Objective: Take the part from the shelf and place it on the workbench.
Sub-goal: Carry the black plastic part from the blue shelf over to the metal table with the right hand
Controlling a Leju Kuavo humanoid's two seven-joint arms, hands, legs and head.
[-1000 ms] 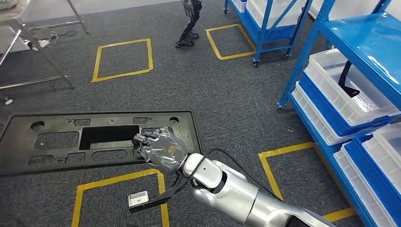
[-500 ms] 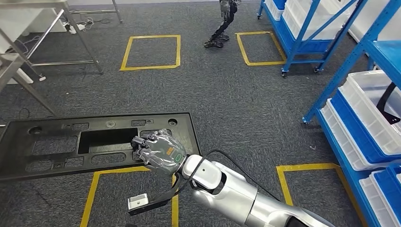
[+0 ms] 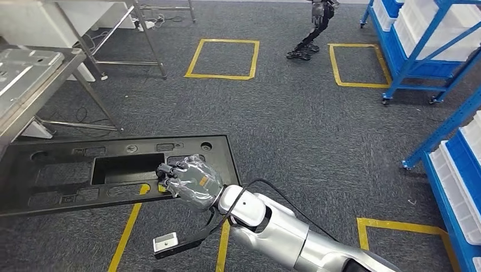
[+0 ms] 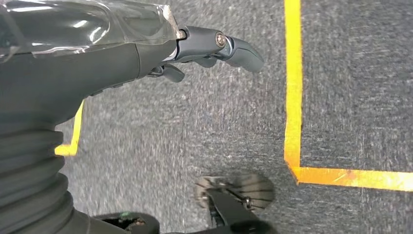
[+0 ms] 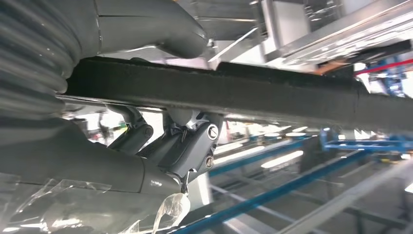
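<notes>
Floor (image 3: pixel 272 119): dark grey carpet — yellow tape squares (image 3: pixel 222 58) marked across it.
Blue racks (image 3: pixel 422 45): far right, carrying white bins (image 3: pixel 426 16).
Metal table legs (image 3: pixel 150 39): far left — cables (image 3: pixel 148 21) lie beneath.

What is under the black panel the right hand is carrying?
Under the black panel lies grey carpet with yellow floor tape, glimpsed through its cutouts. The right hand grips its near edge, so whatever lies beneath the solid parts is hidden.

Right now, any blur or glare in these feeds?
Head view: sharp, evenly lit, part clear. Left wrist view: carpet motion-blurred, hand sharp, plastic cover glinting. Right wrist view: bright, blown-out background beyond the dark part, fingers in focus.
</notes>
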